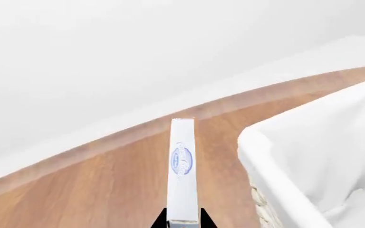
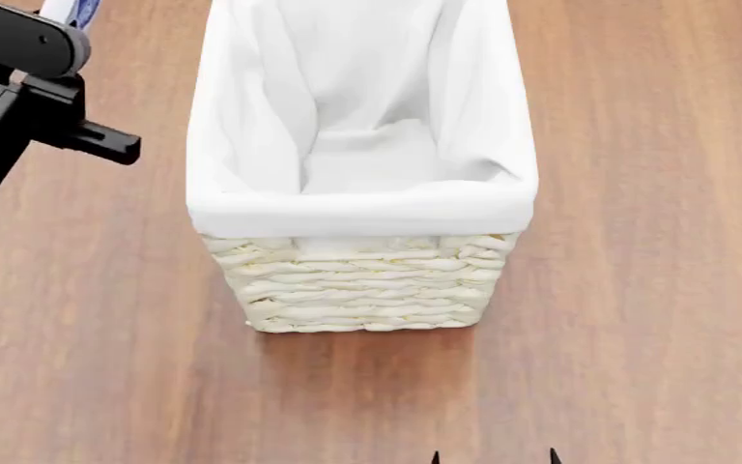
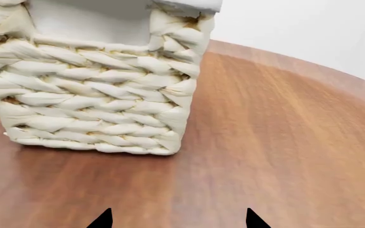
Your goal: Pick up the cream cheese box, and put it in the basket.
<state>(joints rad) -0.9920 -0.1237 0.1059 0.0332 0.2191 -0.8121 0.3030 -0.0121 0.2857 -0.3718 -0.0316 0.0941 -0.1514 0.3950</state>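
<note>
My left gripper [image 1: 182, 216] is shut on the cream cheese box [image 1: 182, 164], a thin white carton seen edge-on with a blue oval logo, held above the wooden table beside the basket [image 1: 315, 156]. In the head view the box [image 2: 70, 9] peeks out past my left arm [image 2: 16, 82] at the top left, left of the basket [image 2: 358, 208]. The basket is cream wicker with a white liner and nothing inside that I can see. My right gripper [image 3: 178, 219] stands open low over the table, facing the basket's woven wall [image 3: 93, 95]; its tips [image 2: 494, 456] show at the bottom edge.
The wooden table [image 2: 655, 290] spreads round the basket on all sides. Its curved far edge [image 1: 106, 142] runs against a white wall. Bare wood [image 3: 277, 142] lies to the side of the basket in the right wrist view.
</note>
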